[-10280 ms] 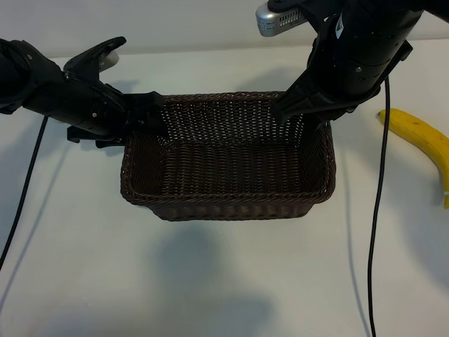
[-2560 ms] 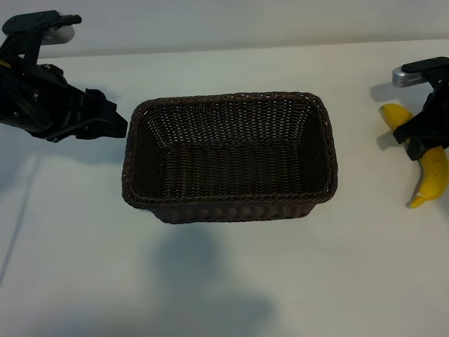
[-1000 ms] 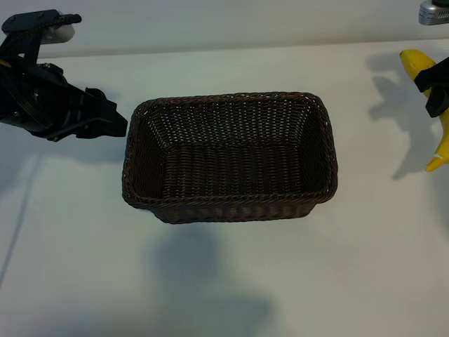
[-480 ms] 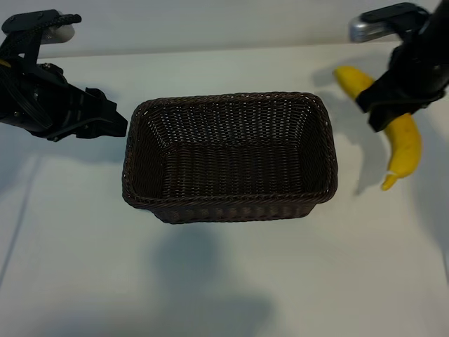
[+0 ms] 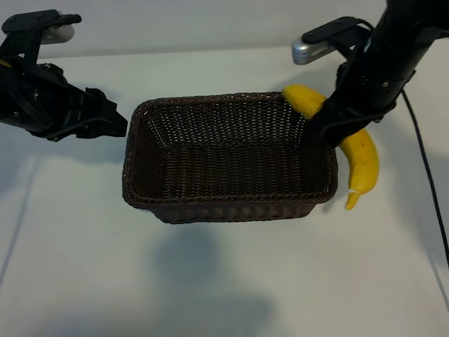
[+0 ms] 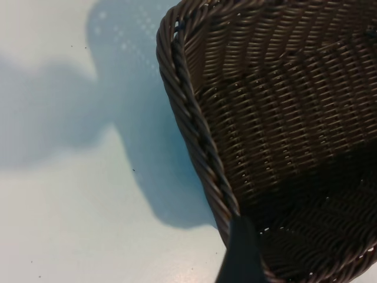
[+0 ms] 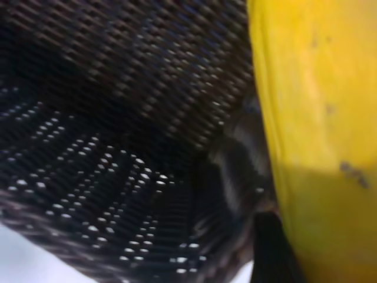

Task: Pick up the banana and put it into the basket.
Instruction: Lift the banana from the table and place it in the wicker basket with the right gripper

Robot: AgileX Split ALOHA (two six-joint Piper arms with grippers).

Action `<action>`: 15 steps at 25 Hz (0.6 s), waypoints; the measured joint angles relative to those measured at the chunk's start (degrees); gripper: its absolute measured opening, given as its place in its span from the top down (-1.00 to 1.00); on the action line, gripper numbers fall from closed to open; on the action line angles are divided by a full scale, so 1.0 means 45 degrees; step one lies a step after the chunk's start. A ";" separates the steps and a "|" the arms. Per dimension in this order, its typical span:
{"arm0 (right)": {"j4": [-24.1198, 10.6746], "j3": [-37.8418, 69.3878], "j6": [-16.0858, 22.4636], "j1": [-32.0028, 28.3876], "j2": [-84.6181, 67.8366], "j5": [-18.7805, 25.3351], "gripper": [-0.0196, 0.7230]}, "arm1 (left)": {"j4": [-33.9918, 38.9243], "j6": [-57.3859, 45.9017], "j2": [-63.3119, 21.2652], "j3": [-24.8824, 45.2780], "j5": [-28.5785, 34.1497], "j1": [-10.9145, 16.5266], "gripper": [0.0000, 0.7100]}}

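carrying the banana (image 5: 361, 151) clamped in our right gripper (image 5: 335, 125) at the right of the frame, we have it lifted over the basket (image 5: 210, 203)'s right rim, long axis running top to bottom, lower end outside. we judge it must go further left. our left gripper (image 5: 105, 121) sits open and empty at upper left.

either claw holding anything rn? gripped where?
Right claw holds the banana around its middle, both ends sticking out, over the basket's right rim. Left claw holds nothing, parked left of the basket.
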 joint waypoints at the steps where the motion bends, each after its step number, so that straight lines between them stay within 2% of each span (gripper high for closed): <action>1: 0.0000 0.0000 0.0041 0.0143 0.0000 -0.0016 -0.15 | 0.0000 0.0000 0.0000 0.0000 0.0000 0.0000 -0.64; 8: 0.0094 -0.0153 0.0129 0.1003 0.0000 -0.0186 -0.15 | 0.0000 0.0000 0.0000 0.0000 0.0000 0.0000 -0.64; 15: 0.0324 -0.1381 0.0204 0.1778 0.0000 -0.0092 -0.15 | -0.0152 -0.0038 0.0000 0.0000 0.0116 0.0000 -0.61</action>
